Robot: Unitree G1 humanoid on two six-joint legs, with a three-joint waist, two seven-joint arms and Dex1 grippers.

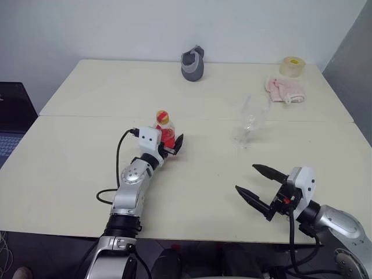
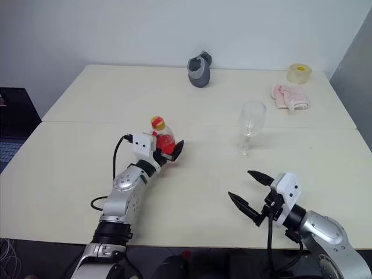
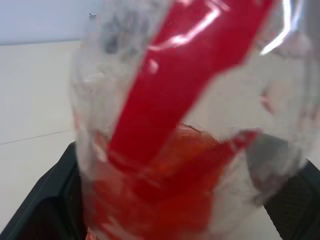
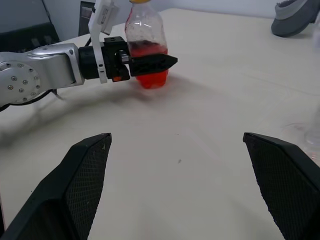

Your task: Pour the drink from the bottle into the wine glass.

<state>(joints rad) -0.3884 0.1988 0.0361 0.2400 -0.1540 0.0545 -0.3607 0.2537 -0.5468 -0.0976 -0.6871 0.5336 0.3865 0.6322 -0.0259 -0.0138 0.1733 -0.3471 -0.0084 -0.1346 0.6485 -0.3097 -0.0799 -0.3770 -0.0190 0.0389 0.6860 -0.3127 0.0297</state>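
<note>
Left gripper (image 2: 168,152), jaws spread, brackets the bottle (image 2: 164,138) unclamped; right gripper (image 2: 251,195) gapes empty. Thin plastic, light and likely squashy: grip the belly gently.

Glossy clear plastic bottle (image 2: 164,138) on matt cream table (image 2: 192,192).

Left claw (image 2: 168,152) apparently straddles bottle (image 2: 164,138), unclosed.

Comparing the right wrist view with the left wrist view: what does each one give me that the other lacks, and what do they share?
Right wrist view: the open right gripper, the left gripper from the side with its fingers either side of the bottle, and a grey object at the table's far edge. Left wrist view: the bottle close up, between that gripper's fingers. Both: bottle, red drink, cream table.
</note>
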